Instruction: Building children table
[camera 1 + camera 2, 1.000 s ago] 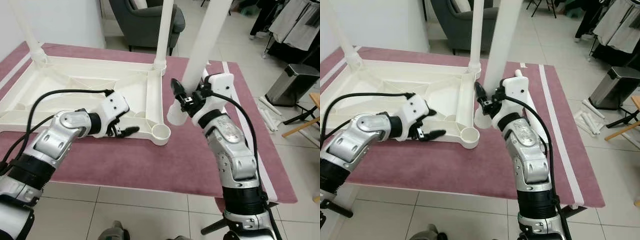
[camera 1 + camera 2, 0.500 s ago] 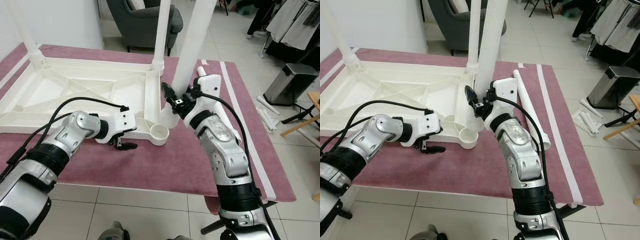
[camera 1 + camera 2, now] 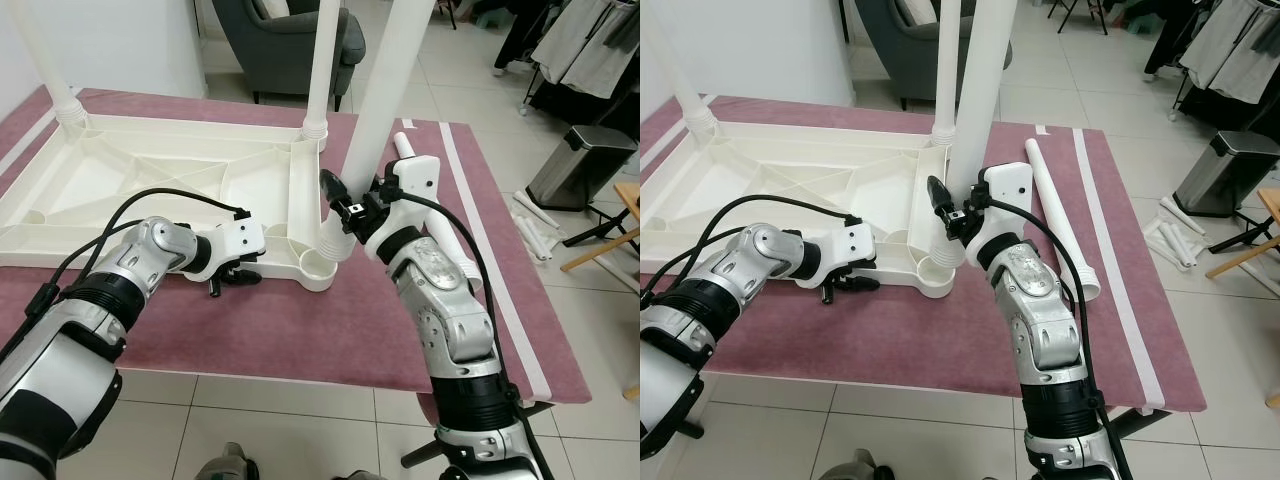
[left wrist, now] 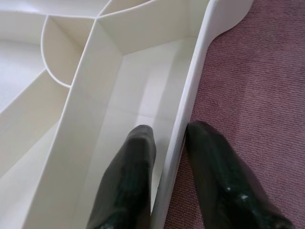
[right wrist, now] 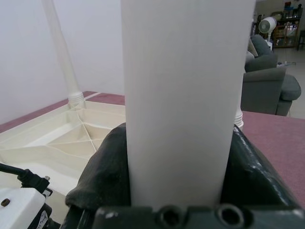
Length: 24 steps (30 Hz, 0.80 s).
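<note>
Table top: the white plastic table top (image 3: 180,190) lies upside down on the dark red rug (image 3: 300,320), ribbed underside facing up.
Fitted legs: one white leg (image 3: 322,70) stands upright in the far right corner, and another leg (image 3: 45,60) stands in the far left corner.
Held leg: a third white leg (image 3: 385,90) is upright, tilted a little, its lower end right at the near right corner socket (image 3: 318,268); I can't tell if it is seated in it.
Right gripper: the right gripper (image 3: 345,200) is clamped around that leg low down, one black finger (image 5: 107,171) pressed against each side of the tube.
Left gripper: the left gripper (image 4: 167,191) is at the table top's near edge, left of the socket. Its fingers (image 4: 133,176) straddle the rim wall with a narrow gap, one inside the tray and one outside over the rug; they hug the wall closely, but whether they pinch it I can't tell.
Spare leg: a fourth leg (image 3: 1060,220) lies flat on the rug to the right of the table top.
Surroundings: grey armchair (image 3: 290,35) beyond the rug, metal bin (image 3: 585,165) on the tiled floor (image 3: 300,420) to the right.
Writing: no brand or label can be read anywhere.
</note>
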{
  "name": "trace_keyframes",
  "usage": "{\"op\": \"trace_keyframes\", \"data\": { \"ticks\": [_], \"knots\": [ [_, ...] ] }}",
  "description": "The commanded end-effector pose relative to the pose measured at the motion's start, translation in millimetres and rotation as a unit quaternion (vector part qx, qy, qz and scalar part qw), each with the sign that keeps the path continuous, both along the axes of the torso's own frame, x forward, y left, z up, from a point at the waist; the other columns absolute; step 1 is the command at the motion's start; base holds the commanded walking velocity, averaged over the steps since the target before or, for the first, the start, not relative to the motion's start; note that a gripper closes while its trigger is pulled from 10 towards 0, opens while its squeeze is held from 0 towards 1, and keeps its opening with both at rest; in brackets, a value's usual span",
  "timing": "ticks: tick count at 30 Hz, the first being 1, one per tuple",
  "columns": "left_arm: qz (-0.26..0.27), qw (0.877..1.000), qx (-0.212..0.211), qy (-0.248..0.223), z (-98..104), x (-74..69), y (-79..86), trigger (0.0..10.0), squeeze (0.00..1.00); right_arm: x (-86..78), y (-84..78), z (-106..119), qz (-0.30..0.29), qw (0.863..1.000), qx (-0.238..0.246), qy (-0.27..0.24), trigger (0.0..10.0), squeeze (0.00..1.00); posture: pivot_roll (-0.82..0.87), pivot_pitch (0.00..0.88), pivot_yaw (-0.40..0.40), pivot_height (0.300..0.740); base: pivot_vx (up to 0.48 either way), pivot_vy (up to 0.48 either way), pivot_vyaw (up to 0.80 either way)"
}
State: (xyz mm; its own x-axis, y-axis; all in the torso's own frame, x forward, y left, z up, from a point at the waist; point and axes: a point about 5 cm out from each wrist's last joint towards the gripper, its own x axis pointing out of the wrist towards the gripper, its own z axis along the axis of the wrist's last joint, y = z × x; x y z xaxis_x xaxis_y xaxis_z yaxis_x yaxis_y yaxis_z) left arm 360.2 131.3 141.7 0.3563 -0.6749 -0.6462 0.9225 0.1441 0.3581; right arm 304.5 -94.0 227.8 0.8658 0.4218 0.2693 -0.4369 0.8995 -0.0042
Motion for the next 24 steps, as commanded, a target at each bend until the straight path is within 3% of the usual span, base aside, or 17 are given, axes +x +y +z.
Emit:
{"op": "trace_keyframes", "data": {
  "ticks": [1, 11, 13, 15, 20, 21, 24],
  "knots": [
    [-0.004, 1.0, -0.005, 0.026, -7.6, -3.7, 2.6, 0.0, 0.0, -3.5, 1.7, 3.8, 0.004, 1.0, 0.004, -0.011, 10.0, 0.0, 0.1, 0.028, 0.009, 0.74, 0.0, 0.0, 0.0],
    [-0.045, 0.994, -0.093, 0.039, 4.9, -17.1, -14.6, 0.0, 0.0, -5.6, 3.6, -0.9, 0.003, 1.0, 0.005, -0.005, 10.0, 0.0, 0.1, 0.03, 0.014, 0.74, 0.0, 0.0, 0.0],
    [-0.045, 0.994, -0.093, 0.039, 4.9, -17.1, -14.6, 0.0, 0.0, -5.6, 3.6, -0.9, 0.003, 1.0, 0.005, -0.005, 10.0, 0.0, 0.1, 0.03, 0.014, 0.74, 0.0, 0.0, 0.0],
    [-0.084, 0.99, -0.106, 0.026, 10.3, -31.3, -16.9, 0.0, 0.0, -8.3, 3.5, -7.1, 0.0, 1.0, 0.001, 0.001, 10.0, 0.0, 0.11, 0.031, 0.012, 0.74, 0.0, 0.0, 0.0],
    [-0.116, 0.989, -0.09, 0.014, 5.8, -44.9, -15.7, 0.0, 0.0, -10.0, 3.9, -20.6, -0.004, 1.0, -0.021, 0.006, 10.0, 0.0, 0.11, 0.033, 0.009, 0.74, 0.0, 0.0, 0.0],
    [-0.115, 0.989, -0.088, 0.012, 2.5, -46.9, -16.2, 10.0, 0.0, -10.2, 4.9, -26.6, -0.005, 0.999, -0.035, 0.006, 10.0, 0.0, 0.12, 0.033, 0.008, 0.74, 0.0, 0.0, 0.0],
    [-0.103, 0.99, -0.092, 0.007, 0.7, -46.5, -17.8, 10.0, 0.0, -10.1, 6.0, -29.8, -0.004, 0.999, -0.037, 0.006, 10.0, 0.0, 0.12, 0.033, 0.008, 0.74, 0.0, 0.0, 0.0]
  ]
}}
